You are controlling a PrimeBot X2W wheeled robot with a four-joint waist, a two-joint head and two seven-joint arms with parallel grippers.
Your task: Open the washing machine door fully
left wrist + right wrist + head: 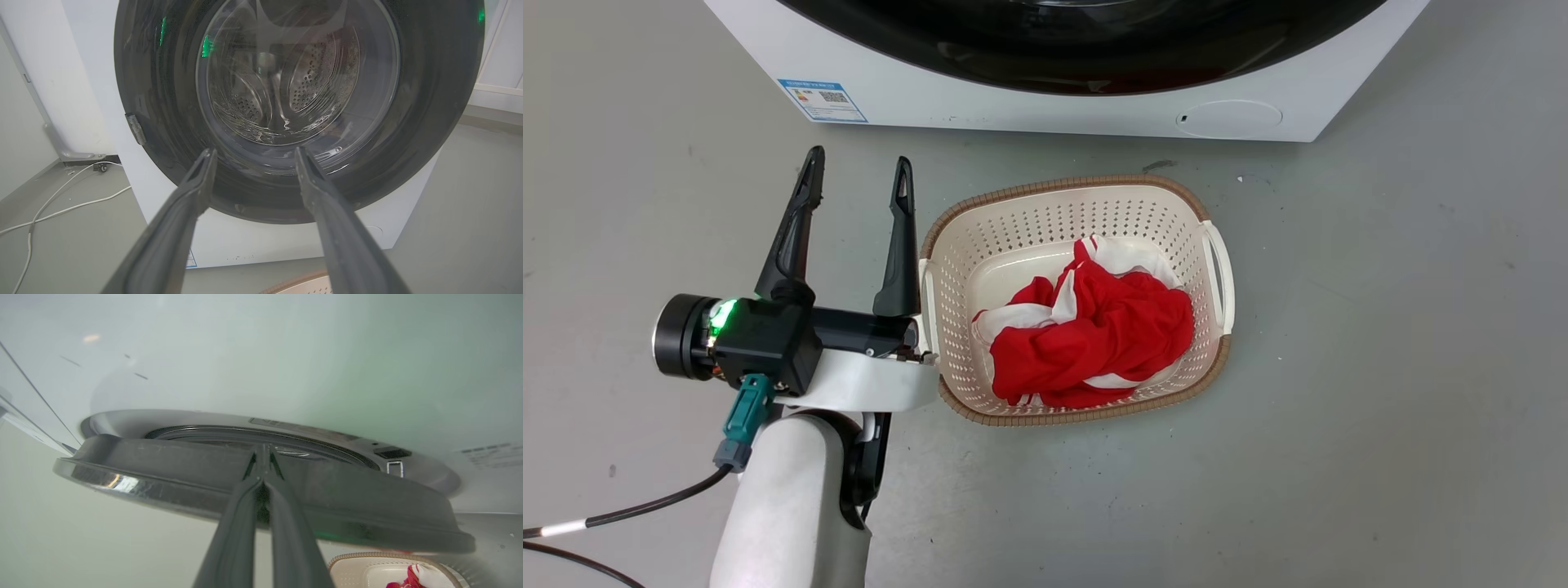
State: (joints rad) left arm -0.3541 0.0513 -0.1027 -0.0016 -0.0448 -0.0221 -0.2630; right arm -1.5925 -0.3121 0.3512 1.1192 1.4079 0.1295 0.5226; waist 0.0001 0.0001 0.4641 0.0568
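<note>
Already ajar off the machine front [261, 367], the washing machine door [163, 465] has the right gripper [263, 457] at its edge, jaws shut, grip unclear, while the left gripper [859, 157] gapes empty beside the laundry basket [1078, 192]; mid-opening, next probably needs a wide outward swing.

Head steeply down; both wrists share washing machine door [433, 102] (left frontal, right edge-on, close)

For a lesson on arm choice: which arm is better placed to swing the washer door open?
Likely right: the right gripper, fingers shut, is at the ajar door's edge. The left gripper is open beside the basket, short of the door.
</note>
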